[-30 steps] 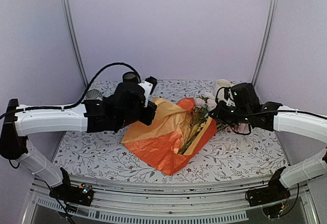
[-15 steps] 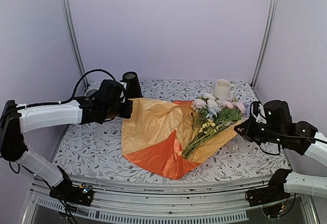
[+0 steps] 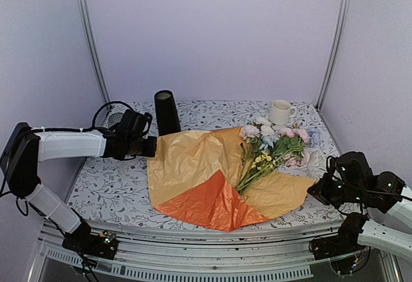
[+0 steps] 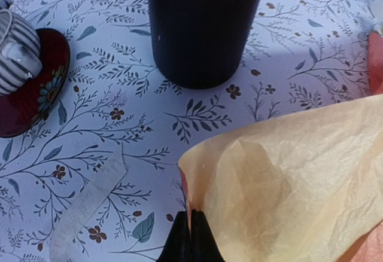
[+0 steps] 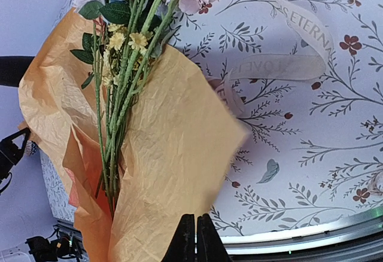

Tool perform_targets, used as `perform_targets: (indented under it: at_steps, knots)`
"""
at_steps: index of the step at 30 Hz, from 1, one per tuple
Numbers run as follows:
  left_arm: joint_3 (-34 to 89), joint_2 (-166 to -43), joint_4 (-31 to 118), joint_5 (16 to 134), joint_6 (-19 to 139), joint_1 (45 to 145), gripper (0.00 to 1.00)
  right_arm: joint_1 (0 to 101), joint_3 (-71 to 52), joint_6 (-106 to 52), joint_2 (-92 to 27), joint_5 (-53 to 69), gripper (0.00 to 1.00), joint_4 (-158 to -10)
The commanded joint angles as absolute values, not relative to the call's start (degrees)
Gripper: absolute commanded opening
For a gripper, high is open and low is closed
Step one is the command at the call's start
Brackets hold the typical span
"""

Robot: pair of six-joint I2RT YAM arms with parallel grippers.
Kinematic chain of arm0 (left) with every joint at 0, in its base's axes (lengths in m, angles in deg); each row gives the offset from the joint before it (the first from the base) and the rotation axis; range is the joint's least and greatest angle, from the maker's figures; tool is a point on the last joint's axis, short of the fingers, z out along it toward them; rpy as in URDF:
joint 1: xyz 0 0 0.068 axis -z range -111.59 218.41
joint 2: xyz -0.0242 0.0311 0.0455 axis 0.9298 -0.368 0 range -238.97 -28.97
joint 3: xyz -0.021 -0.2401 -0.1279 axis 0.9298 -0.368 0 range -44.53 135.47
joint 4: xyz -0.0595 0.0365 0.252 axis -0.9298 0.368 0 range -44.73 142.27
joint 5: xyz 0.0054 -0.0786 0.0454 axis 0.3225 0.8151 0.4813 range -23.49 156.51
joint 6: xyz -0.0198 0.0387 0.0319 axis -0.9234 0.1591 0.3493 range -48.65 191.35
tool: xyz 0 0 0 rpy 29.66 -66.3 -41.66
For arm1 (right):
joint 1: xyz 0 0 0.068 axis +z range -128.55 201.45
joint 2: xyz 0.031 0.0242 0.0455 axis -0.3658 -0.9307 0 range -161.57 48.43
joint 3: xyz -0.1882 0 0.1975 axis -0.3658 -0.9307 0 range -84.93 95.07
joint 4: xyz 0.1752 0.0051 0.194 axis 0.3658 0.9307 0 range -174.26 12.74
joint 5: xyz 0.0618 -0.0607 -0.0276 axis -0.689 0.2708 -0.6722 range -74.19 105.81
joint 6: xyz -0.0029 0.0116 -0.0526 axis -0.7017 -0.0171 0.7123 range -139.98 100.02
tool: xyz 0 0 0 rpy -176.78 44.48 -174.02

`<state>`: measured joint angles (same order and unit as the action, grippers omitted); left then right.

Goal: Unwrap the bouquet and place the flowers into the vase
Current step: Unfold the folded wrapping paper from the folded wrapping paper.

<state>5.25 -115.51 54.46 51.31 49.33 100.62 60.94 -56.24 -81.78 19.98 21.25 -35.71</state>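
Note:
The bouquet's paper (image 3: 193,166) lies spread open on the table, tan side up, with an orange fold at the front. The flowers (image 3: 270,143) rest loose across its right half, blooms toward the back, stems (image 5: 119,94) on the paper. My left gripper (image 4: 191,214) is shut on the paper's left edge (image 4: 269,178), just in front of the black vase (image 4: 203,29), which stands upright at the back left (image 3: 167,111). My right gripper (image 5: 196,217) is shut at the paper's right corner (image 5: 173,154); whether it pinches the paper I cannot tell.
A white mug (image 3: 279,111) stands at the back right. A striped grey-white object on a red base (image 4: 24,64) sits left of the vase. Loose whitish ribbon (image 5: 299,34) lies right of the blooms, and another strip (image 4: 90,199) near my left gripper.
Both arms have pulled apart, left arm leftward and right arm to the front right, spreading the paper from a loose cone into a flat sheet. The flowers now lie uncovered.

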Motion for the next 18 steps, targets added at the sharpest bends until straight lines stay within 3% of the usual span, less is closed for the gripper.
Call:
perform_targets:
  at_steps: [1,14,18]
  knots:
    - [3.6,-117.5,53.6,53.8,47.7,97.6,0.0,61.3,-56.7,-85.5,22.2,22.4,0.07,-33.7]
    - [-0.5,-121.3,49.8,60.8,47.0,90.1,0.0,61.3,-52.7,-92.4,19.1,25.4,0.09,-27.1]
    - [-0.6,-122.8,49.4,61.4,46.2,88.7,0.0,61.3,-50.6,-95.1,19.0,28.2,0.14,-22.6]
